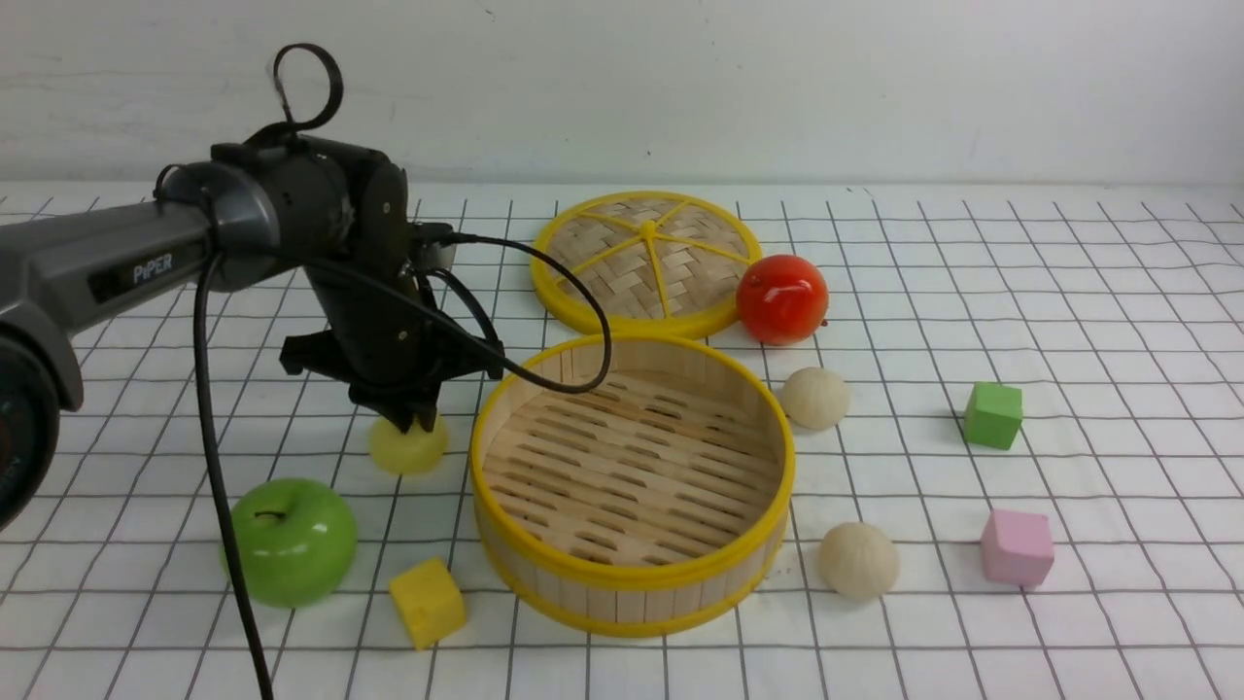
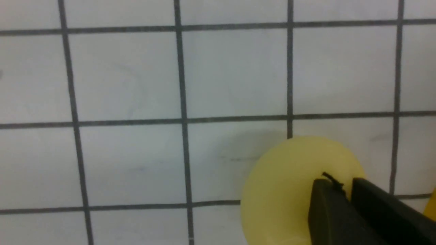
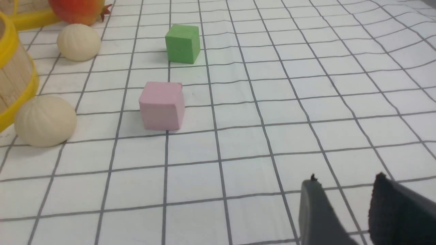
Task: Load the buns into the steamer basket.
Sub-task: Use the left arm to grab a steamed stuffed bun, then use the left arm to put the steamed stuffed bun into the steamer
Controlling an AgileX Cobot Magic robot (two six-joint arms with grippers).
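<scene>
The left gripper (image 1: 406,420) is closed almost fully, pinching the top of the yellow bun (image 1: 413,451) just left of the steamer basket (image 1: 632,585). Its fingertips hide the contact point. The far cream bun (image 1: 815,397) and near cream bun (image 1: 858,559) lie right of the basket. The right gripper (image 3: 345,182), partly cut off, stands open and holds nothing.

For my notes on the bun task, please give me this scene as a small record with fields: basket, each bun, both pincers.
round bamboo steamer basket with yellow rims: empty
smooth pale yellow round bun: outside, left of the basket, under the left pincer
far matte cream-beige round bun: outside, right of the basket, untouched
near matte cream-beige round bun: outside, right of the basket, untouched
left pincer: fingers nearly together, seemingly pinching the yellow bun's top
right pincer: open, holding nothing
</scene>
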